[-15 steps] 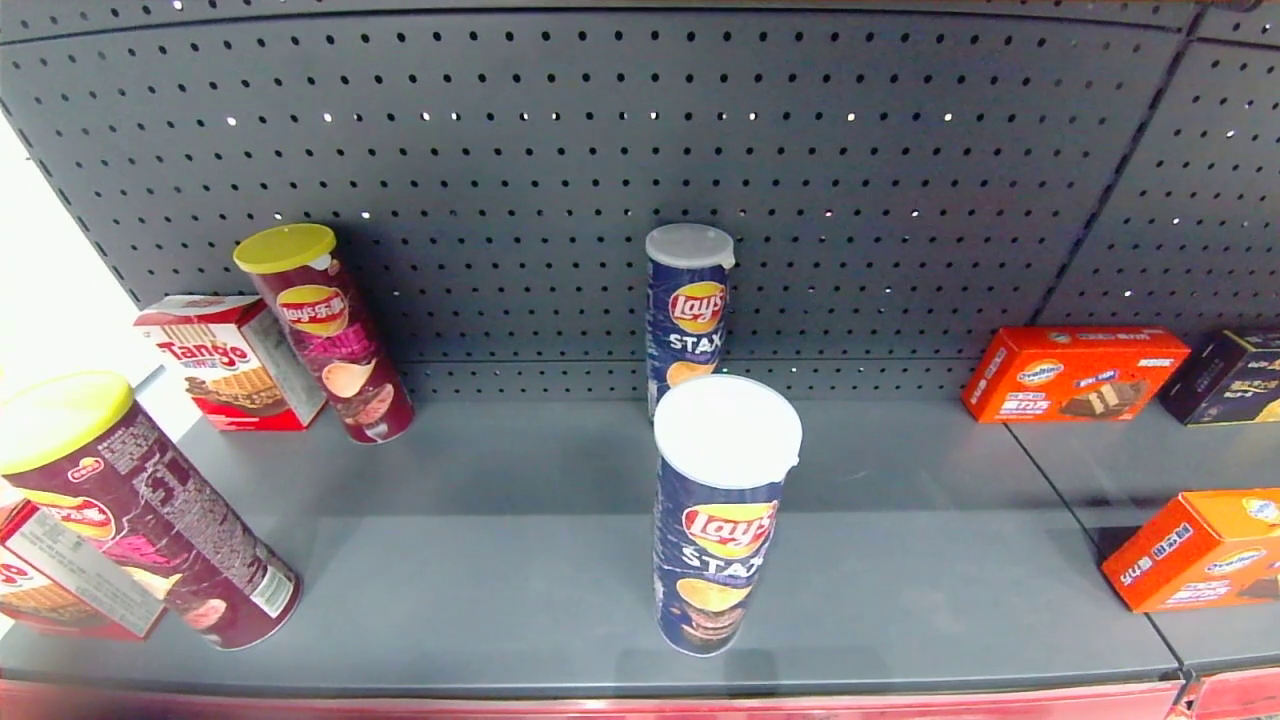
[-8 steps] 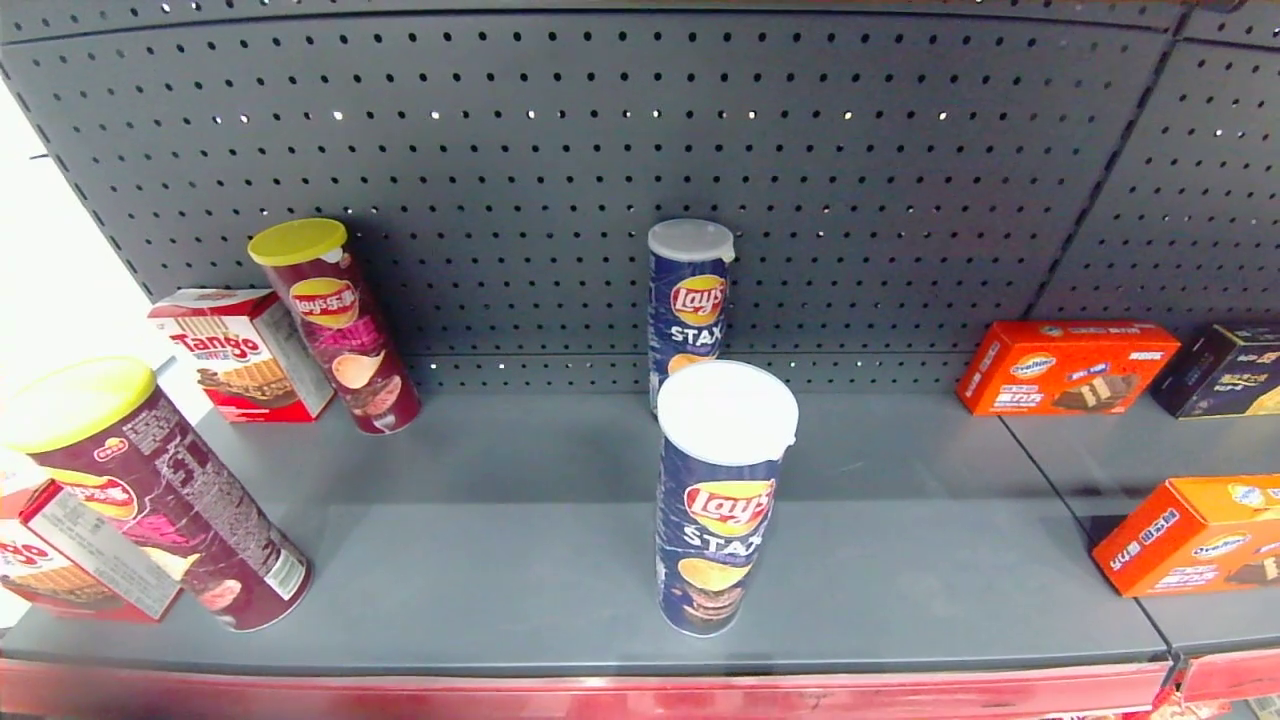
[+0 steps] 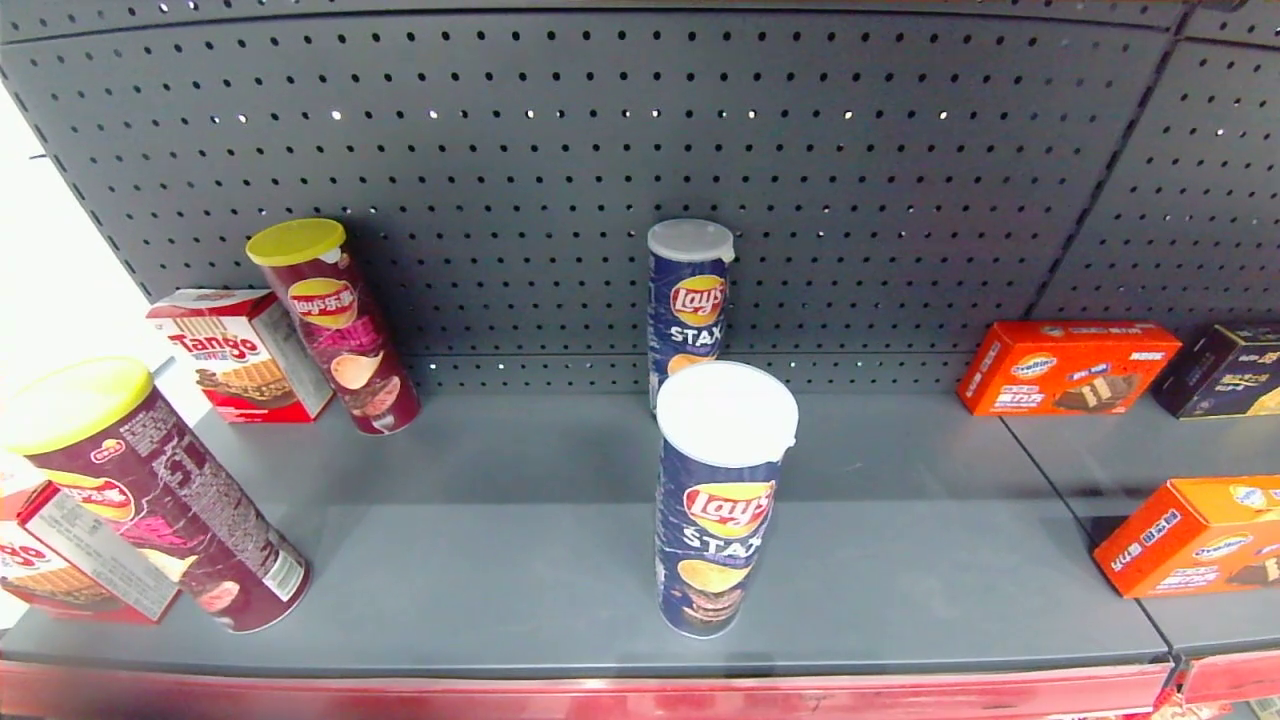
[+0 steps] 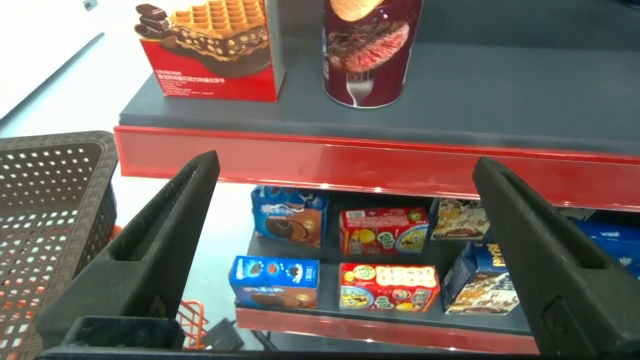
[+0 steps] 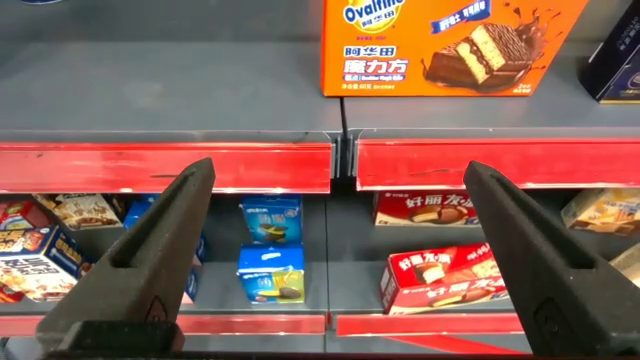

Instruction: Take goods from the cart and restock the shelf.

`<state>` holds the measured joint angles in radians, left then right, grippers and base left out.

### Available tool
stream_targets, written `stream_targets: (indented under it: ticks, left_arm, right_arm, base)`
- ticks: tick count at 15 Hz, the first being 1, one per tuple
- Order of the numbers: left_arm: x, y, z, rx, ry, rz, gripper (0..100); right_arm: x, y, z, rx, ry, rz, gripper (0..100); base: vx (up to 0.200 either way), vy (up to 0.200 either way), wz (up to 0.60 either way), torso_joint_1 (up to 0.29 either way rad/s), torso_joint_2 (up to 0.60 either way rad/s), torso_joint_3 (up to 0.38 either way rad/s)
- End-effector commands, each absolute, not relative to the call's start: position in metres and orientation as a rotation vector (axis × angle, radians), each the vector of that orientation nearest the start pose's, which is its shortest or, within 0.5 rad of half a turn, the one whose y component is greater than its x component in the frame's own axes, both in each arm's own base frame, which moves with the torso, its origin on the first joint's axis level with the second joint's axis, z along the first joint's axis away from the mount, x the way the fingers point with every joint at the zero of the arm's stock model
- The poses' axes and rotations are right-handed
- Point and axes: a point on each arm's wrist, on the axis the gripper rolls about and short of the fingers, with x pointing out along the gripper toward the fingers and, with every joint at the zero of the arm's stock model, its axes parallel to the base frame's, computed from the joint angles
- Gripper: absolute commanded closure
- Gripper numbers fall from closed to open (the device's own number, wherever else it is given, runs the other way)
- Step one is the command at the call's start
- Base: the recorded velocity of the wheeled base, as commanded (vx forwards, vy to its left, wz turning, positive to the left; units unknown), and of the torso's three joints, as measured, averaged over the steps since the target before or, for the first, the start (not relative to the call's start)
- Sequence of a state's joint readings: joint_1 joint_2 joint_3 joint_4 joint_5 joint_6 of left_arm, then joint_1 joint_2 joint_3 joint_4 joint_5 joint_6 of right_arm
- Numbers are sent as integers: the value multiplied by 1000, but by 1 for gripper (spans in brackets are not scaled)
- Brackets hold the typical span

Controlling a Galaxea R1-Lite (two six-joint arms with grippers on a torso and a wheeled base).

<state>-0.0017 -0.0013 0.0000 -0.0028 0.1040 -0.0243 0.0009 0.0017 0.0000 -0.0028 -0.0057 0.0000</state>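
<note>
The grey shelf point(image 3: 500, 540) carries two blue chip cans, one near the front point(image 3: 718, 500) and one at the pegboard back point(image 3: 688, 300). Two maroon cans with yellow lids stand at the left point(image 3: 335, 325) point(image 3: 150, 500), beside a red wafer box point(image 3: 240, 355). My left gripper point(image 4: 345, 165) is open and empty, below the shelf's red front edge point(image 4: 400, 160), facing the wafer box point(image 4: 215, 50) and a maroon can point(image 4: 367, 55). The black mesh cart basket point(image 4: 50, 220) lies to its side. My right gripper point(image 5: 340, 168) is open and empty, facing an orange box point(image 5: 450, 45).
Orange boxes point(image 3: 1065, 365) point(image 3: 1195, 540) and a dark box point(image 3: 1235, 375) sit on the right shelf section. A lower shelf holds several small snack boxes point(image 4: 385, 255) point(image 5: 270, 270). Bare shelf lies on both sides of the front blue can.
The whole head picture has shifted slightly since a second ago, so the camera moved. The goods on the shelf have kept their places.
</note>
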Motion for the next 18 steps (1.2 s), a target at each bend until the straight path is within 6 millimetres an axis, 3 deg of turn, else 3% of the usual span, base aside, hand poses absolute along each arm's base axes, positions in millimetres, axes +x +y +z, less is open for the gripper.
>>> stream_targets:
  ticks: [1,18]
  left_arm:
    - [-23,2,76,-25,-4,103,0]
    - [-23,2,76,-25,-4,106,0]
  right_arm:
    - [-22,0,76,0,2,-5,0]
    - [-22,0,76,2,2,-5,0]
  base:
    - [0,0,0,0,0,0]
    - [0,0,0,0,0,0]
